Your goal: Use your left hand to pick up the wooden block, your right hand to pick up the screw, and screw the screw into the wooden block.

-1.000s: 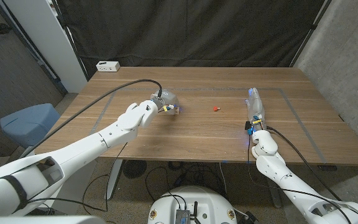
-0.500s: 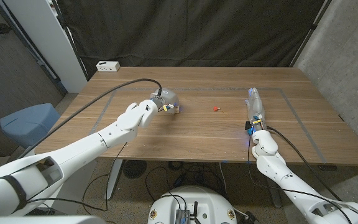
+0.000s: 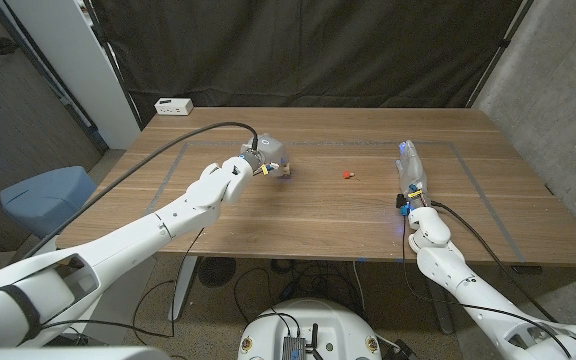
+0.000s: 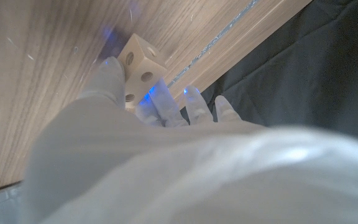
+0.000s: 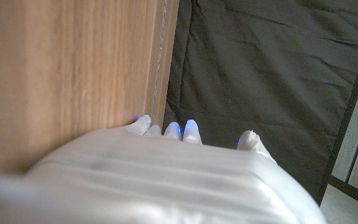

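Note:
The pale wooden block (image 4: 140, 67), with round holes in its faces, sits between the thumb and fingers (image 4: 107, 78) of my left hand (image 4: 135, 143), which grips it close over the table. From the head camera my left hand (image 3: 266, 157) is left of the table's middle and covers most of the block. The small red screw (image 3: 345, 173) lies alone on the wood, about a hand's width to the right of that hand. My right hand (image 3: 411, 172) stands on its edge further right, fingers stretched out, holding nothing.
A white socket box (image 3: 174, 105) sits at the table's back left corner. Pale tape lines (image 3: 488, 215) mark out a rectangle on the wooden table (image 3: 318, 215). A blue chair (image 3: 46, 195) stands off the table's left side. A black curtain hangs behind.
My left hand has shifted slightly up and away with the block in its grip. The right hand and the screw have stayed put.

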Action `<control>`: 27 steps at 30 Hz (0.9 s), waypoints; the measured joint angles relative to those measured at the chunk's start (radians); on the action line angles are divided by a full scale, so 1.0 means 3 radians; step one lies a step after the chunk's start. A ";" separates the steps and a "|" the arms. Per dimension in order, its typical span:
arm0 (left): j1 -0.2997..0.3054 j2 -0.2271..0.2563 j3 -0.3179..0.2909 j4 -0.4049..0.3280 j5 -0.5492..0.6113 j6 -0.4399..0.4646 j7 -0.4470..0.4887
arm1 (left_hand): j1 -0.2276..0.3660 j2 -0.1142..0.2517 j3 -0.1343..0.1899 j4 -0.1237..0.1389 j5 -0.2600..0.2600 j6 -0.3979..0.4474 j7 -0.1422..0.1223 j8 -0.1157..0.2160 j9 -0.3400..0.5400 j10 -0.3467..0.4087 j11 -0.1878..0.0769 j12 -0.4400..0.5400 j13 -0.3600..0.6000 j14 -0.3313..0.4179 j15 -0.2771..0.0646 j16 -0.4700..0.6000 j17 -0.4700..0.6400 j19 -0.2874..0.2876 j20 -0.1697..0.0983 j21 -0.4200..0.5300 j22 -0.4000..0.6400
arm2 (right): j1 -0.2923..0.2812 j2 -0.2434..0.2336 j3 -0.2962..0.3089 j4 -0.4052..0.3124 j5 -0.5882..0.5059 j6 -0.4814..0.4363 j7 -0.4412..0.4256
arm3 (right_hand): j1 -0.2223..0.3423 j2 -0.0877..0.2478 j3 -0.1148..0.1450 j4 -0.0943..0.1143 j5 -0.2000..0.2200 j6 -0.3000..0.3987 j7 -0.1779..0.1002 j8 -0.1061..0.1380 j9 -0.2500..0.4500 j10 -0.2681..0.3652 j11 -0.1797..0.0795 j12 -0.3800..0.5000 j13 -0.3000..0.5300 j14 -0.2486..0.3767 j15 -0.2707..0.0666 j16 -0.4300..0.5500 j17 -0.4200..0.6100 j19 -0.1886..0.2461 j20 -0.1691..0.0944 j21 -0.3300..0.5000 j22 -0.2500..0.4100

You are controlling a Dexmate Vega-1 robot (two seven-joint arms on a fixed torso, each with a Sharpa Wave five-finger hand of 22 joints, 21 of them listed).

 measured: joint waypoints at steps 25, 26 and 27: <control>0.0234 -0.0181 -0.0278 -0.0055 -0.0606 0.0095 0.0650 | 0.0003 0.0031 -0.0036 0.0011 0.0012 0.0048 -0.0001 -0.0016 0.0002 0.0024 -0.0002 -0.0006 0.0021 0.0050 0.0013 0.0013 0.0015 0.0018 -0.0018 -0.0026 0.0000 | -0.0116 -0.0312 -0.0028 -0.0517 -0.0238 -0.0315 -0.0170 | 0.0000 0.0000 0.0010 -0.0010 0.0000 0.0018 -0.0019 0.0000 0.0000 0.0000 0.0000 0.0000 0.0000 0.0013 -0.0013 0.0000 -0.0008 0.0043 0.0005 0.0000 0.0000; 0.0239 -0.0189 -0.0285 -0.0049 -0.0606 0.0095 0.0650 | 0.0003 0.0031 -0.0036 0.0011 0.0012 0.0048 -0.0001 -0.0016 0.0002 0.0024 -0.0002 -0.0006 0.0026 0.0050 0.0013 0.0013 0.0015 0.0018 -0.0018 -0.0026 0.0000 | -0.0116 -0.0312 -0.0028 -0.0517 -0.0259 -0.0344 -0.0179 | 0.0000 0.0000 0.0010 -0.0010 0.0000 0.0018 -0.0019 0.0000 0.0000 0.0000 0.0000 0.0000 0.0000 0.0012 -0.0013 0.0015 -0.0008 0.0043 0.0006 0.0000 0.0000; 0.0243 -0.0198 -0.0292 -0.0041 -0.0701 0.0069 0.0728 | 0.0003 0.0031 -0.0036 0.0010 0.0012 0.0050 0.0001 -0.0016 0.0002 0.0024 -0.0002 -0.0006 0.0029 0.0049 0.0013 0.0013 0.0015 0.0018 -0.0018 -0.0026 0.0000 | -0.0118 -0.0352 -0.0036 -0.0571 -0.0275 -0.0366 -0.0187 | 0.0000 0.0000 0.0020 -0.0020 0.0000 0.0018 -0.0018 0.0000 0.0000 0.0000 0.0000 0.0000 0.0000 0.0012 -0.0013 0.0025 -0.0008 0.0043 0.0006 0.0000 0.0000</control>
